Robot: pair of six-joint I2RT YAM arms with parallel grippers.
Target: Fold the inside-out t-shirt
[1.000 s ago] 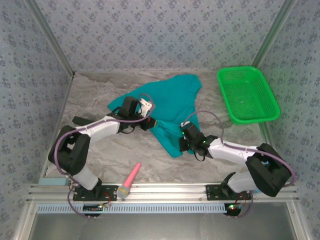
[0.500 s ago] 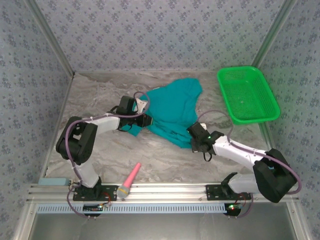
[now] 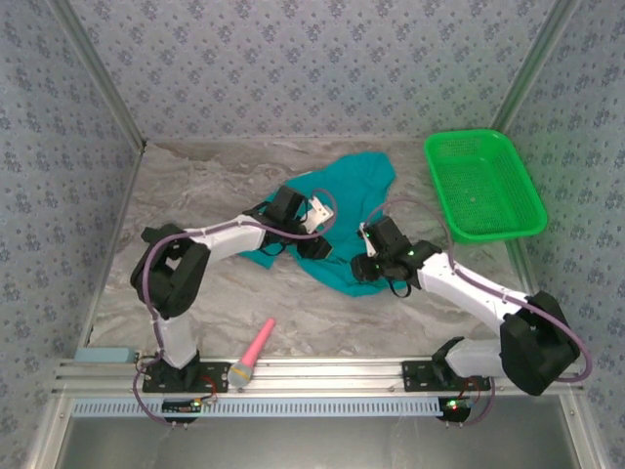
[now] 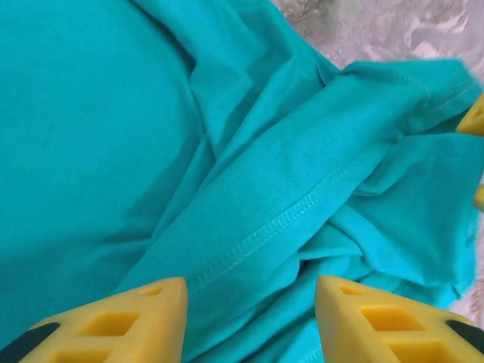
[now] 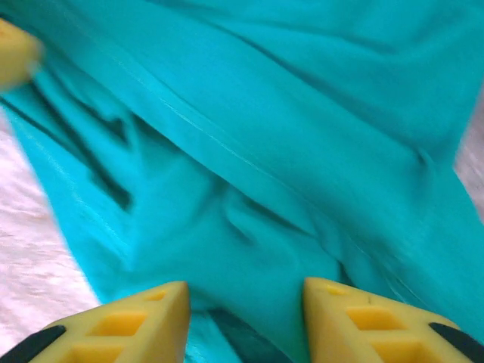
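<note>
Over lower edge of shirt point(image 3: 344, 191), centre frame, left gripper point(image 4: 248, 295) and right gripper point(image 5: 246, 296) are hovering side by side, half-open, empty.

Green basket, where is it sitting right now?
In the top view the basket sits at the far right of the table, apart from the t-shirt, which lies crumpled to its left.
</note>
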